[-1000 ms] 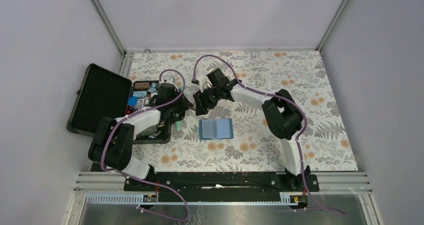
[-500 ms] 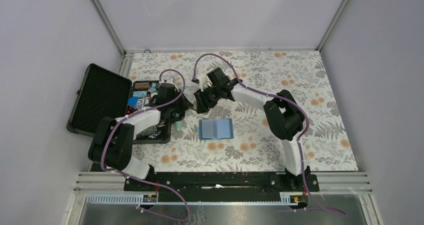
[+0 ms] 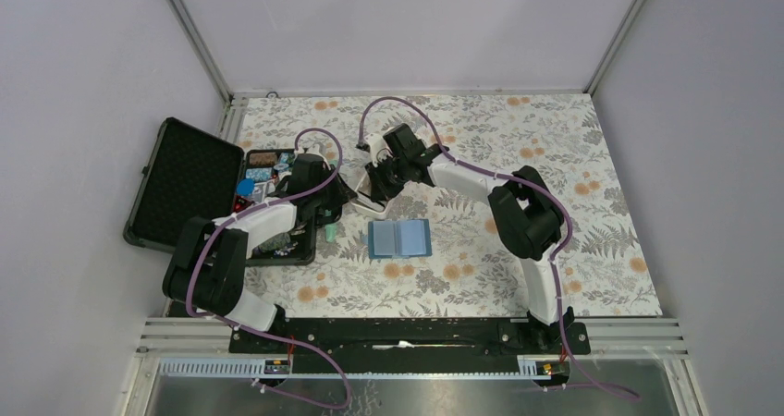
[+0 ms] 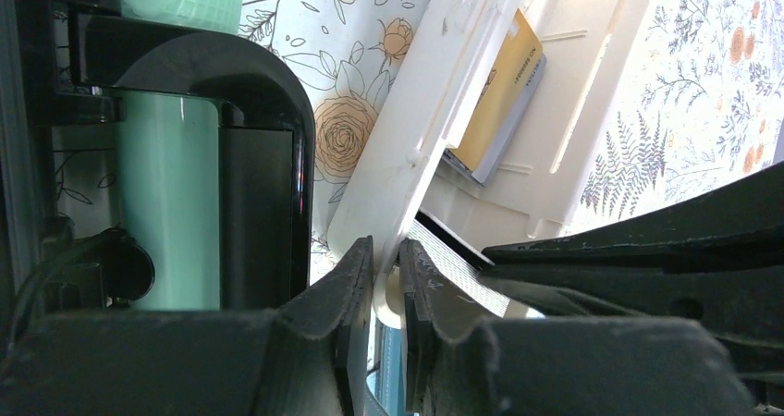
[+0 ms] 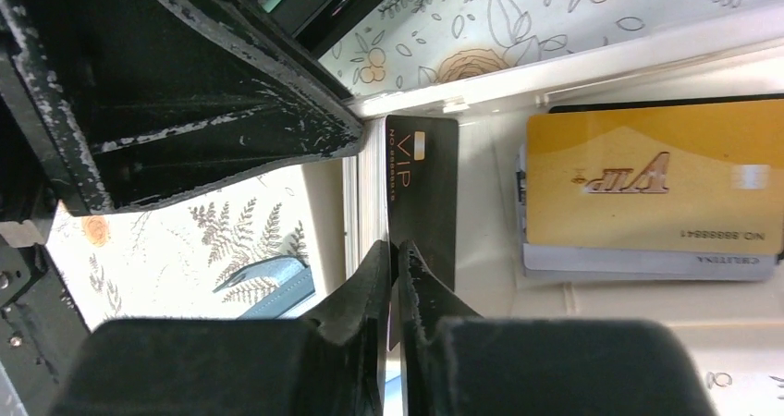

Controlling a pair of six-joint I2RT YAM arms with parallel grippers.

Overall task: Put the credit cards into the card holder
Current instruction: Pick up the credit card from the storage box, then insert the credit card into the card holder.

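Top external view, near to far: card holder (image 3: 399, 238) lies open flat on the floral table (image 3: 518, 139), nearest the arm bases, blue pages up, nothing touching it. Just beyond it, both arms meet over a white tray (image 3: 362, 187).

L side: left gripper (image 4: 386, 254) has its jaws pinched nearly together on the tray's thin side wall, so it has hold of the tray itself, no card. A mint-green piece sits beside it, w/ the floral cloth behind.

R side: right gripper (image 5: 395, 254) has its jaws down to a sliver, nipping the long edge of the dark card (image 5: 433, 194), "VIP" lettering visible. That card is at the end of the tray, close against the wall; can't tell if it is lifted or resting. Gold card (image 5: 647, 176) lies flat in the tray just beside the dark one, on top of a greyish card, not gripped. A corner of the blue holder shows below the tray edge in the R wrist view, apart from both cards.

Farthest left: black case (image 3: 185, 180), lid open, w/ mixed small trinkets next to it.
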